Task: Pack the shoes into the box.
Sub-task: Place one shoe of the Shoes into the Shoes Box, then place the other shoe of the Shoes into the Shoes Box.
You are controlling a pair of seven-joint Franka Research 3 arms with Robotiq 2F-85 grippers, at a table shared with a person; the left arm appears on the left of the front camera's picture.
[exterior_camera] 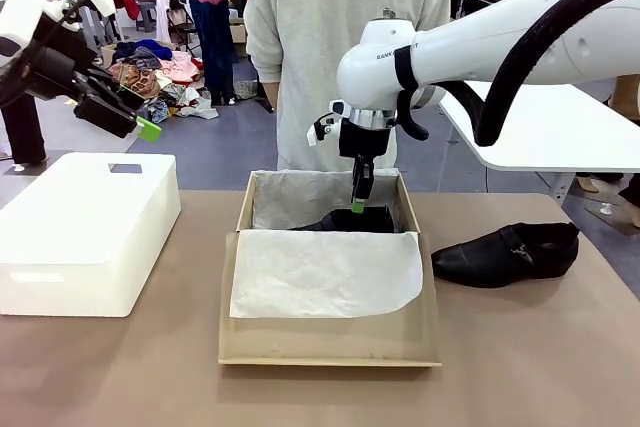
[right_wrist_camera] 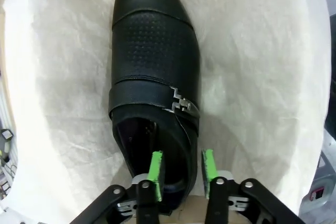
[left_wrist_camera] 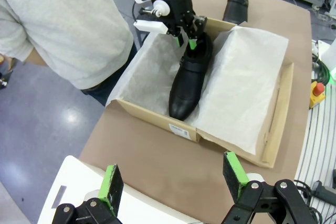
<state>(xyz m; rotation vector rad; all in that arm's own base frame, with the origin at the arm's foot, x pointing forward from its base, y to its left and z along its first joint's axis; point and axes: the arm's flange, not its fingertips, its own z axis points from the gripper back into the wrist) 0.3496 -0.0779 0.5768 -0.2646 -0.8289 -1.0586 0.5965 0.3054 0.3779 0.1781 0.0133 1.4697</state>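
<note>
One black shoe (exterior_camera: pixel 350 219) (left_wrist_camera: pixel 189 82) (right_wrist_camera: pixel 155 51) lies flat on the white tissue inside the brown cardboard box (exterior_camera: pixel 330 352) (left_wrist_camera: pixel 152 116). My right gripper (exterior_camera: pixel 357 205) (left_wrist_camera: pixel 191 43) (right_wrist_camera: pixel 182 174) points straight down at the shoe's heel end. Its green pads straddle the rim of the heel opening, one inside and one outside. The jaws stand a little apart, open. The other shoe (exterior_camera: pixel 505 254) (left_wrist_camera: pixel 236 1) rests on the table to the right of the box. My left gripper (exterior_camera: pixel 140 117) (left_wrist_camera: pixel 173 179) hangs open and empty, high above the table's left end.
A white plastic bin (exterior_camera: pixel 85 232) (left_wrist_camera: pixel 79 182) stands left of the box, under my left gripper. A tissue sheet (exterior_camera: pixel 325 272) covers the box's folded-out lid. A person (exterior_camera: pixel 345 47) stands right behind the box. A white table (exterior_camera: pixel 560 132) is at the far right.
</note>
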